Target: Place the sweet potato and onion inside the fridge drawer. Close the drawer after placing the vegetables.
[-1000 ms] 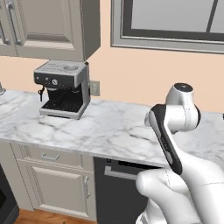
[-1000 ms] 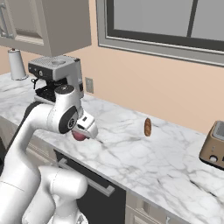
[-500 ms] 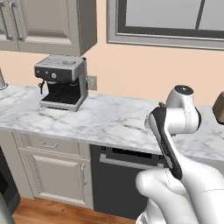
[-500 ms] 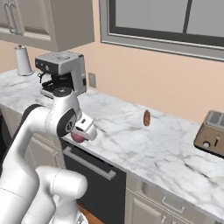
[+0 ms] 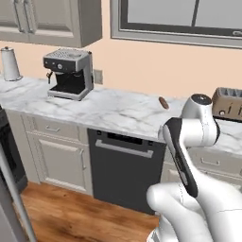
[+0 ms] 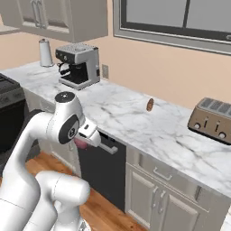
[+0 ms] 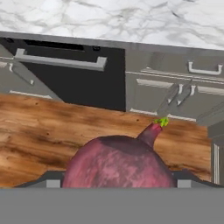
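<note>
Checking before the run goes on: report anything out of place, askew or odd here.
One thing stands out: the sweet potato lies alone on the marble counter, near the back wall, between the coffee machine and the toaster. The onion sits in the claw, held over the wooden floor. Nothing looks spilled or damaged.

Peach wall (image 5: 137, 71) behind, a dark-framed window (image 6: 180, 20) up top; white marble counter (image 6: 135, 117) runs along grey cabinets (image 5: 56, 151), black dishwasher front (image 5: 120, 172) between them, warm wooden plank floor (image 5: 80, 217) below.
</note>
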You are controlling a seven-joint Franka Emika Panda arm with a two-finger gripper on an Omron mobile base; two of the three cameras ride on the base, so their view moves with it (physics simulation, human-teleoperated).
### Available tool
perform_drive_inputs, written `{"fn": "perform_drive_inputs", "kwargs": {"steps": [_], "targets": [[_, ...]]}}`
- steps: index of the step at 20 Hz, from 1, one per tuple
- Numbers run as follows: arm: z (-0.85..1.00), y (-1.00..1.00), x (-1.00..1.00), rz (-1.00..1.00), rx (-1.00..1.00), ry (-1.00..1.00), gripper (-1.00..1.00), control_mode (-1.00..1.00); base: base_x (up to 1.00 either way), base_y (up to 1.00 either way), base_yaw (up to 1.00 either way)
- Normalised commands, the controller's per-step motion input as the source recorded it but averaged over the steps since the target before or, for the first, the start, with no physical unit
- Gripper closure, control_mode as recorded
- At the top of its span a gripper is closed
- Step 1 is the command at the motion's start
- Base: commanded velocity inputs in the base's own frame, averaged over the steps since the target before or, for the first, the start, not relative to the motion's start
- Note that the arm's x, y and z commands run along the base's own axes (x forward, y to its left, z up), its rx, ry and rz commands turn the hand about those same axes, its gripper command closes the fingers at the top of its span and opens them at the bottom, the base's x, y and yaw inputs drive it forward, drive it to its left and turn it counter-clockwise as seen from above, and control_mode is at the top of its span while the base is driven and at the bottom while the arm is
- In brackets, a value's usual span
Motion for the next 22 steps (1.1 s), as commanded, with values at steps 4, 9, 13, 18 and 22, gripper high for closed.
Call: {"fn": "perform_drive_inputs", "kwargs": {"steps": [4,9,13,18,22], "targets": [[0.00,0.00,0.00,0.00,0.00,0.00,1.00,1.00,-0.87,-0.07,0.31],[0.00,0.00,0.00,0.00,0.00,0.00,1.00,1.00,-0.73,0.11,0.46],[0.00,0.00,0.00,0.00,0.00,0.00,1.00,1.00,-0.80,0.18,0.53],[0.00,0.00,0.00,0.00,0.00,0.00,1.00,1.00,-0.72,0.32,0.55],[0.00,0.00,0.00,0.00,0.00,0.00,1.00,1.00,-0.35,0.64,0.51]]}}
